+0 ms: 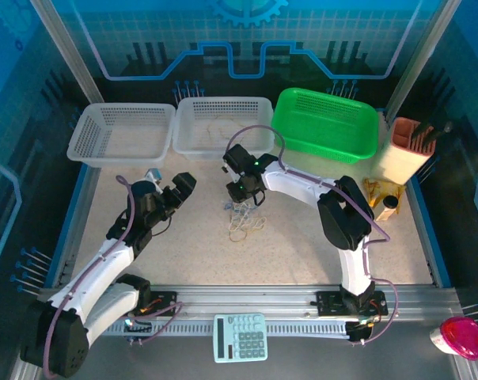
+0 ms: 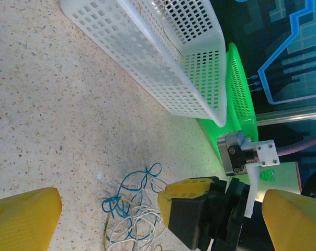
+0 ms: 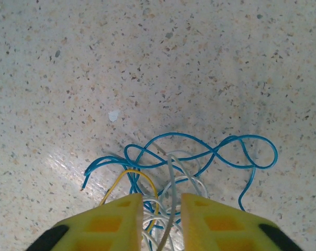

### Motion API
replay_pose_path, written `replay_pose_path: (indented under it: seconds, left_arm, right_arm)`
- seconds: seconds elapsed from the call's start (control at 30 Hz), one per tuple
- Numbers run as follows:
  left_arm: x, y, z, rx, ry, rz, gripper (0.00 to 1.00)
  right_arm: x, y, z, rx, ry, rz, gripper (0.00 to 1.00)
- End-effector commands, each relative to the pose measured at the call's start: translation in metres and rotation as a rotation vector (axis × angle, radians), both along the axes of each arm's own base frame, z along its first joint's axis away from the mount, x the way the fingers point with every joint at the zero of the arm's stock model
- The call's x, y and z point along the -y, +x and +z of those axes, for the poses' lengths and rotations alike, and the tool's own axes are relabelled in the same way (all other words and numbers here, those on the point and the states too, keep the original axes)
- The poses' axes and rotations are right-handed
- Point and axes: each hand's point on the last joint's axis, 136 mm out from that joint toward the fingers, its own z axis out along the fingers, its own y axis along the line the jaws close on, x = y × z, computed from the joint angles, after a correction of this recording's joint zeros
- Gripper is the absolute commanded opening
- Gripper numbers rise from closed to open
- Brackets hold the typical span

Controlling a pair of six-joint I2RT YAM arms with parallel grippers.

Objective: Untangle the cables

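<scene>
The cables (image 1: 243,218) lie in a tangled heap of blue, white and yellow strands on the speckled table, near its middle. My right gripper (image 1: 240,192) stands over the heap's far end. In the right wrist view its yellow jaws (image 3: 162,201) are a narrow gap apart, with a white strand and a yellow loop of the cables (image 3: 173,157) running between them and touching neither pad. My left gripper (image 1: 178,190) is wide open to the left of the heap and holds nothing. Its wrist view looks across the cables (image 2: 129,209) at the right gripper's fingers (image 2: 192,191).
Two white baskets (image 1: 120,134) (image 1: 221,123) and a green basket (image 1: 326,123) line the far edge. A tan holder (image 1: 409,154) and a yellow object (image 1: 381,198) stand at the right. A calculator (image 1: 240,336) lies on the near rail between the arm bases.
</scene>
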Motion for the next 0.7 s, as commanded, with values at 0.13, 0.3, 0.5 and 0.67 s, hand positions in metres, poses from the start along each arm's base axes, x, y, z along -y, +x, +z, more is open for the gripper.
replay_pose_path:
  seconds: [0.13,0.3,0.5,0.67]
  left_arm:
    - [0.011,0.001,0.005,0.006,-0.015,-0.062,0.99]
    - [0.022,0.004,0.009,0.004,-0.030,-0.119,0.99]
    - [0.037,0.008,0.021,0.029,-0.033,-0.194,0.99]
    - [0.050,0.013,0.034,0.044,-0.104,-0.239,0.99]
  right_arm:
    - [0.003,-0.007,0.039,0.086,0.060,0.002,0.00]
    - [0.007,-0.015,0.077,0.177,0.190,0.000,0.00]
    - [0.007,-0.027,0.125,0.257,0.457,0.013,0.00]
    - [0.004,-0.036,0.149,0.278,0.643,0.065,0.00]
